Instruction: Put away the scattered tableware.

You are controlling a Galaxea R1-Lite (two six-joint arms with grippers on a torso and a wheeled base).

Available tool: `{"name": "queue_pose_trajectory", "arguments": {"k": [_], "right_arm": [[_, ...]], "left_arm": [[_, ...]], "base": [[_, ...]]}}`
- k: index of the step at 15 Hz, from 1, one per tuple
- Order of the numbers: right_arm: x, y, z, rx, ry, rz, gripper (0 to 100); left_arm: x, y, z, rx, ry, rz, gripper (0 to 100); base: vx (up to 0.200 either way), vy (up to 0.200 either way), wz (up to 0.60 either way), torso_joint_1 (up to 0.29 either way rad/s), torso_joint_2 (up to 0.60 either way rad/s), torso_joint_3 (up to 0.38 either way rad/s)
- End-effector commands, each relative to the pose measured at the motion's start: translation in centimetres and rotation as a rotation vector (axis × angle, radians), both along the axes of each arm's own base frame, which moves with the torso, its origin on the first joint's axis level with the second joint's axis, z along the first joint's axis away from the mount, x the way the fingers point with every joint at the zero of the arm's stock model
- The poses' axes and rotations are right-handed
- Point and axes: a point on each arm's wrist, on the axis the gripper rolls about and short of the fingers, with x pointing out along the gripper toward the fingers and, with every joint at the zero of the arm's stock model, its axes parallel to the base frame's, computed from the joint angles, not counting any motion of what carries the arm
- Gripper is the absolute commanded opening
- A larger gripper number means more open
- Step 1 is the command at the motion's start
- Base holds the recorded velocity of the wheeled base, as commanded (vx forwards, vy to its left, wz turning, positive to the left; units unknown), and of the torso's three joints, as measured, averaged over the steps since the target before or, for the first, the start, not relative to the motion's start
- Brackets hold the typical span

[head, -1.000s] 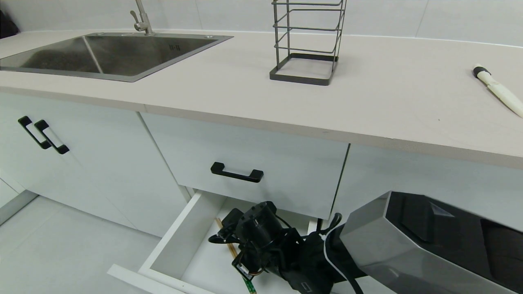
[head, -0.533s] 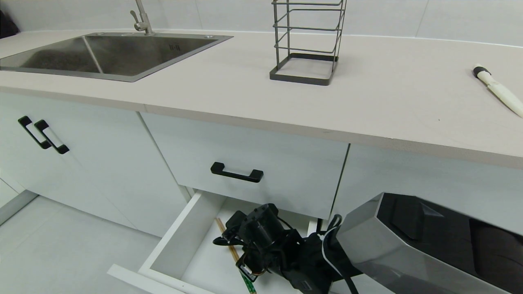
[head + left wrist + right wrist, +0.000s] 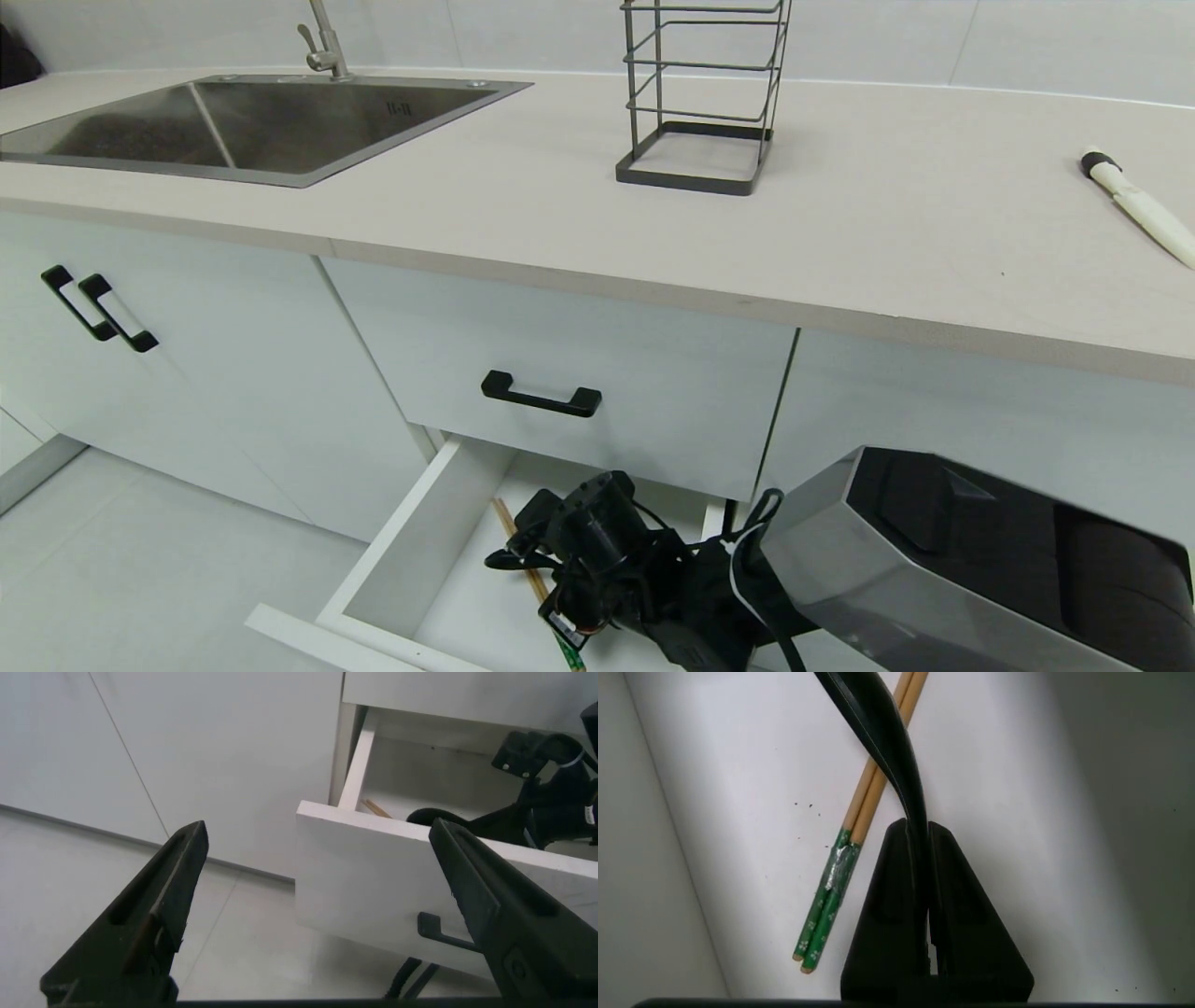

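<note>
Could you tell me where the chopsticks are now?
In the right wrist view the chopsticks lie on the floor of the open drawer, nearer its left wall, beneath the black utensil in the right gripper.

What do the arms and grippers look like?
Right arm: faceted silver-grey shell with a glossy black panel, then a black wrist with loose black cables. Right gripper: matte black, wedge-shaped fingers. Left gripper: two long, tapering dark fingers.
</note>
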Motion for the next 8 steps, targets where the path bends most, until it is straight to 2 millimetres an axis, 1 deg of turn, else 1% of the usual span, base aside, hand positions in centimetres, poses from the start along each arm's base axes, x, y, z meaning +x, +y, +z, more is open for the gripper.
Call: {"name": "queue_pose_trajectory", "arguments": {"k": [1, 2, 4, 6, 8], "right_arm": [[0.0, 0.0, -0.1, 0.000, 0.008, 0.010, 100], [0.0, 0.1, 0.0, 0.004, 0.005, 0.008, 100], [-0.5, 0.3, 1.4, 0.029, -0.012, 0.020, 100], [-1.9, 1.0, 3.9, 0.076, -0.045, 0.050, 100], [-4.2, 1.6, 7.8, 0.151, -0.091, 0.097, 100]], "left_arm": [[0.0, 0.0, 0.0, -0.001, 0.000, 0.001, 100], [0.0, 0.0, 0.0, -0.001, 0.000, 0.001, 100], [0.0, 0.0, 0.0, -0.001, 0.000, 0.002, 100], [0.0, 0.0, 0.0, -0.001, 0.000, 0.001, 100], [0.0, 0.0, 0.0, -0.001, 0.000, 0.001, 100]], "base": [[0.000, 0.000, 0.00, 0.000, 0.00, 0.000], [0.000, 0.000, 0.00, 0.000, 0.00, 0.000], [0.000, 0.000, 0.00, 0.000, 0.00, 0.000], [0.000, 0.000, 0.00, 0.000, 0.00, 0.000], [0.000, 0.000, 0.00, 0.000, 0.00, 0.000]]}}
